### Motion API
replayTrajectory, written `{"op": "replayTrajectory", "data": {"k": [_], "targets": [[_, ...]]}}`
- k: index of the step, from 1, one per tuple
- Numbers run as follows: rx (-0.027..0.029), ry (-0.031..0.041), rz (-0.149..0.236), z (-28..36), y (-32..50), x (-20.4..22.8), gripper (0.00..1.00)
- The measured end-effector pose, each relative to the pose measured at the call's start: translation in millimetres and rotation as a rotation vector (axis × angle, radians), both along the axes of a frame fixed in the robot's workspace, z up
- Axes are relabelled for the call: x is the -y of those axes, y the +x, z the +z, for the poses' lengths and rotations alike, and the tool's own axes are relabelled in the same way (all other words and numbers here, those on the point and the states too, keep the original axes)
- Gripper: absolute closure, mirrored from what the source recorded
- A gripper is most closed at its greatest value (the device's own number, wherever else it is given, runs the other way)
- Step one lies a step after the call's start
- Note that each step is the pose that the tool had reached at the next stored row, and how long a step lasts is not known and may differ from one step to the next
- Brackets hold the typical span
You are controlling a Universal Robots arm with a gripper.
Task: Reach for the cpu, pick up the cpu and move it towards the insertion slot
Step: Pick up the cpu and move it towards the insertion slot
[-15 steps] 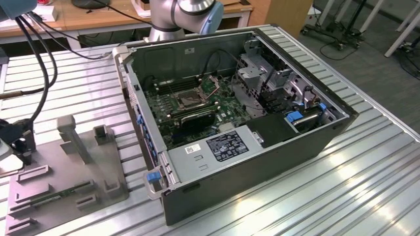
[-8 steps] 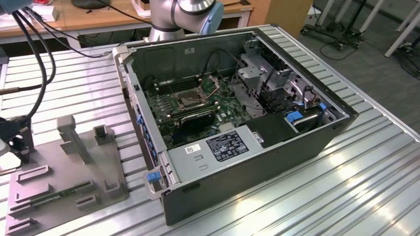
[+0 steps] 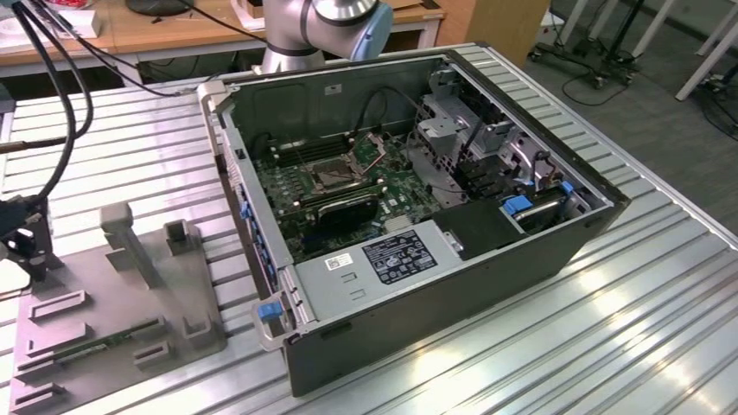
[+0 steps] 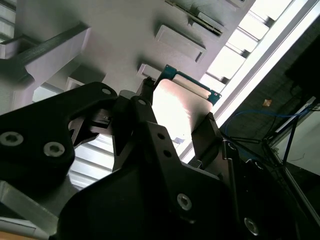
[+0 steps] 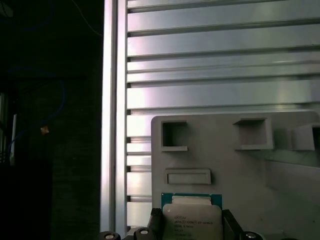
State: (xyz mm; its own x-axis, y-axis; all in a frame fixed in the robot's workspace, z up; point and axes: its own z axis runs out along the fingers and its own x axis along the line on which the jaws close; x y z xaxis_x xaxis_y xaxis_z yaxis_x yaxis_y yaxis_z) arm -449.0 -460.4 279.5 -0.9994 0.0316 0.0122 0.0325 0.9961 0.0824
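The cpu [image 5: 192,216] is a small square chip with a silvery top and a thin green rim. In both wrist views it sits between my black fingers, just over the grey fixture plate [image 5: 280,175]. My gripper [image 4: 176,114] is shut on the cpu [image 4: 175,102], one finger against each side. In the exterior view my gripper [image 3: 21,232] hangs at the far left, above the plate's left edge. The insertion slot [image 3: 328,177], a dark square socket in a silver frame, lies on the green motherboard inside the open computer case [image 3: 461,259], well off to the exterior view's right.
The grey fixture plate [image 3: 116,320] carries upright posts [image 3: 127,238] and several recesses. A long green memory stick [image 3: 98,341] lies in one. Black cables [image 3: 58,95] hang above my gripper. The slatted aluminium table [image 3: 645,328] ends at an edge [image 5: 111,125] close to the plate.
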Motion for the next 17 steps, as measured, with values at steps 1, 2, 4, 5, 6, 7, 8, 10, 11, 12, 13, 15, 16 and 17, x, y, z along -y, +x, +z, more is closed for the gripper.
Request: {"op": "replayTrajectory", "data": {"k": [1, 2, 4, 5, 6, 7, 8, 10, 11, 12, 13, 15, 16, 17], "targets": [[0.0000, 0.0000, 0.000, 0.8, 0.0, 0.0, 0.46], [0.0000, 0.0000, 0.000, 1.3, 0.0, 0.0, 0.46], [0.0003, 0.0002, 0.000, 1.5, 0.0, 0.0, 0.46], [0.0002, 0.0002, 0.000, 1.6, 0.0, 0.0, 0.46], [-0.0001, -0.0001, 0.000, 1.8, 0.0, 0.0, 0.46], [0.0000, 0.0000, 0.000, 1.8, 0.0, 0.0, 0.46], [0.0000, 0.0000, 0.000, 1.8, 0.0, 0.0, 0.46], [0.0000, 0.0000, 0.000, 1.9, 0.0, 0.0, 0.46], [-0.0001, 0.0000, 0.000, 1.9, 0.0, 0.0, 0.46], [0.0000, 0.0000, 0.000, 1.9, 0.0, 0.0, 0.46], [0.0000, 0.0000, 0.000, 1.9, 0.0, 0.0, 0.46], [0.0000, 0.0000, 0.000, 2.0, 0.0, 0.0, 0.46], [0.0000, 0.0000, 0.000, 2.1, 0.0, 0.0, 0.46], [-0.0002, -0.0001, 0.000, 2.4, 0.0, 0.0, 0.46]]}}
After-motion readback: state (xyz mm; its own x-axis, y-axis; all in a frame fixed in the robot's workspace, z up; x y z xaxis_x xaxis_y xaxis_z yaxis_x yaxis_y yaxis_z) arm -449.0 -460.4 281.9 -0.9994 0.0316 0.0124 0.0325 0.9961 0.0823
